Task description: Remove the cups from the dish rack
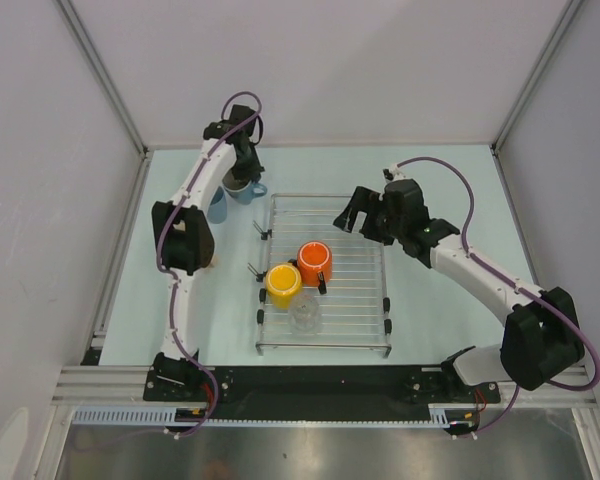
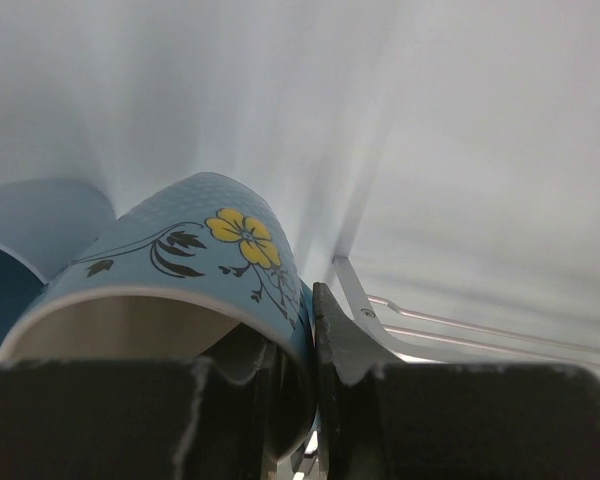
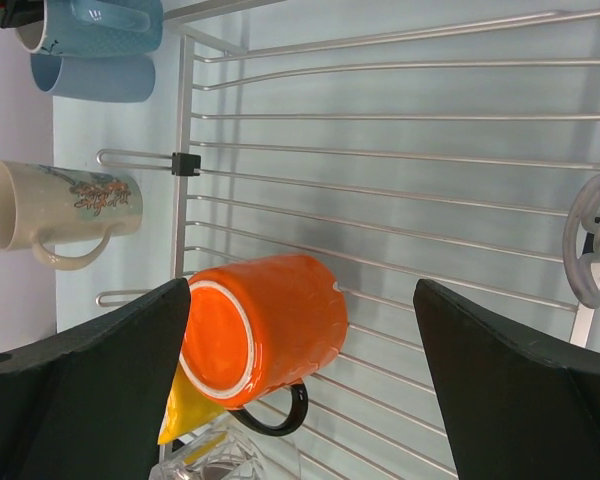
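Left gripper [image 2: 305, 360]: fingers clamped on the wall of the flowered blue cup [image 2: 200, 250], one inside the rim and one outside.
Flowered blue cup: off the dish rack [image 1: 322, 275], just beyond its far-left corner. Cannot tell whether it rests on the table [image 1: 440, 190].
Plain blue cup [image 1: 217, 206]: on the table just left of the flowered one, outside the rack.
Beige cup [image 3: 60, 210]: upright on the table, left of the rack and near its edge.
Right gripper [image 1: 352, 215]: fingers spread wide and holding nothing, above the far part of the rack.
Orange mug [image 1: 314, 262]: on the rack bars left of centre, base uppermost, black handle.
Yellow cup [image 1: 283, 284]: on the rack's left edge, touching the orange mug on its near-left side.
Clear glass [image 1: 305, 315]: on the rack, near side, just in front of the yellow cup.
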Available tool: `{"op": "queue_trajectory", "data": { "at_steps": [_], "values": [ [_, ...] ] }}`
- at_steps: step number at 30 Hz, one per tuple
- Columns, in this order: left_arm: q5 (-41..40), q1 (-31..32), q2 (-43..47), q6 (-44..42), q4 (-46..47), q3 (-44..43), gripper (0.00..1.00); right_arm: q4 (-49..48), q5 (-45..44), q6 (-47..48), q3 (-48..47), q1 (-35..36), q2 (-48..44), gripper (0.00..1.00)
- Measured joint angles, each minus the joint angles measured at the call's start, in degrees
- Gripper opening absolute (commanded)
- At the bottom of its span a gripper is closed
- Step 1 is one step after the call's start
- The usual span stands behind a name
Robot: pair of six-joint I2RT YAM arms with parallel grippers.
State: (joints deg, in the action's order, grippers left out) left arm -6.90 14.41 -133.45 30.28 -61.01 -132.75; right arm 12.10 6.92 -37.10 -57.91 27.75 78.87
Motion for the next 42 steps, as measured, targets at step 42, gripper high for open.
{"op": "queue_trajectory", "data": {
  "at_steps": [42],
  "values": [
    [-1.4, 0.3, -4.7, 5.7, -3.8, 0.0, 0.0, -0.7, -0.5, -0.9, 0.5, 1.3, 0.4, 1.0]
  ]
}}
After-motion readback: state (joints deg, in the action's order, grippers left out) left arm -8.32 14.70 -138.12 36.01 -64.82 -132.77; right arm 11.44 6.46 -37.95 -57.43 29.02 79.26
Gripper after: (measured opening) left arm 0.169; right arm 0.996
